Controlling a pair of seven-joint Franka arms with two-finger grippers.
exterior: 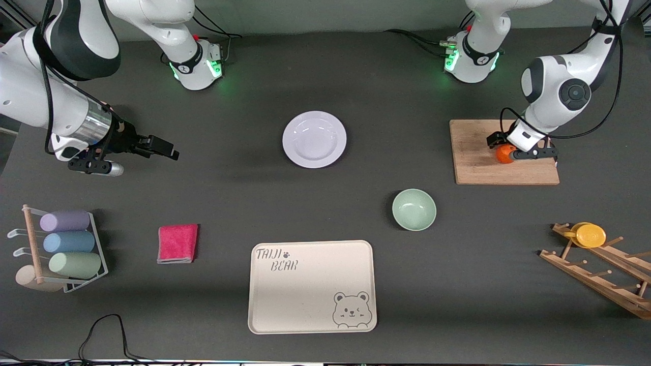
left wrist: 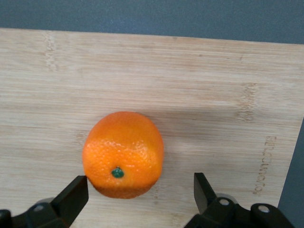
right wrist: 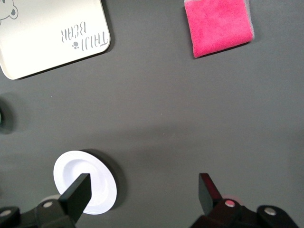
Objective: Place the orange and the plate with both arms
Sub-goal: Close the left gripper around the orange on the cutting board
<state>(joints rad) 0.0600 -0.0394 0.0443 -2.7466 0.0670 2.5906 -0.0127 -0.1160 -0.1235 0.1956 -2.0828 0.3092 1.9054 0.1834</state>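
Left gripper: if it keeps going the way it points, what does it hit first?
Probably the orange: the left gripper is open above it, fingers either side, with the wooden board underneath. Depth is unclear.

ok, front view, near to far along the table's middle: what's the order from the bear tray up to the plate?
Bear tray → green bowl → plate. The orange on the cutting board sits about level with the plate, so it's left out.
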